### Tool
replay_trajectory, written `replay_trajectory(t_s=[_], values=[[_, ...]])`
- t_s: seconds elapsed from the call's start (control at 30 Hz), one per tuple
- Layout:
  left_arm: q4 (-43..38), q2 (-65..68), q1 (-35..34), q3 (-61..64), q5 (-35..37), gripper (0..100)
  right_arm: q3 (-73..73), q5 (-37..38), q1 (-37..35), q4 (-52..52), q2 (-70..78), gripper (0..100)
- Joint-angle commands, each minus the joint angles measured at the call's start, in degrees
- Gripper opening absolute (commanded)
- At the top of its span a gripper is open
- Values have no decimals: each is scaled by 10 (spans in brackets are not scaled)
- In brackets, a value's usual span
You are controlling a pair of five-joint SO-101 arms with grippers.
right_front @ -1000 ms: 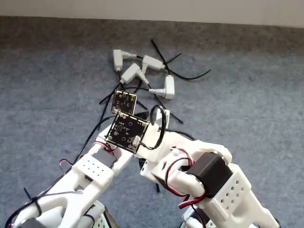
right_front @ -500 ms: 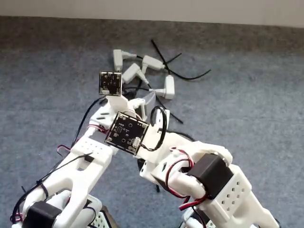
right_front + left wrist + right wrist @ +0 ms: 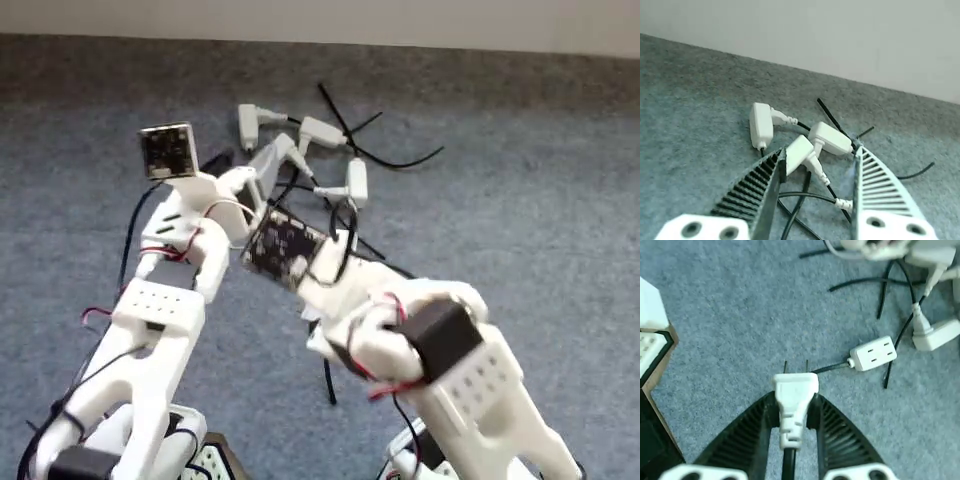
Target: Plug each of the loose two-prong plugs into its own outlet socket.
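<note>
From above, two white plastic arms lean over the fuzzy grey carpet [image 3: 520, 200], where plugs seated in white sockets lie clustered.

The left gripper [image 3: 820, 152] hovers over them, ribbed fingers spread, seemingly touching none.

The right gripper [image 3: 794, 402] pinches a flat white plug [image 3: 795, 387], prongs outward, near a boxy socket [image 3: 872, 354].

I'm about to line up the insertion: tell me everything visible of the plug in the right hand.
The plug is white, smooth plastic by its look: a blocky body narrowing to a neck where a black cord leaves. Its two thin dark prongs point away from the right hand, whose black ribbed fingers clamp its sides. A white outlet socket lies on the carpet beyond, apart from it.
</note>
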Motion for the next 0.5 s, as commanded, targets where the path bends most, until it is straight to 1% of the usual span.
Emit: replay_trajectory(t_s=[0.0, 0.13, 0.23, 0.33, 0.4, 0.47], values=[[31, -70, -52, 13, 4, 227, -33, -52, 52, -23, 110, 20], [29, -67, -109, 51, 8, 227, -133, -131, 65, -11, 253, 20], [26, -17, -138, 51, 61, 227, -224, -187, 65, 5, 353, 20], [-34, 66, -167, 39, 93, 227, -298, -242, 73, 27, 447, 20], [-76, 133, -175, 17, 96, 227, -348, -281, 96, 36, 502, 19], [-94, 196, -178, -21, 96, 227, -405, -323, 123, 49, 544, 19]])
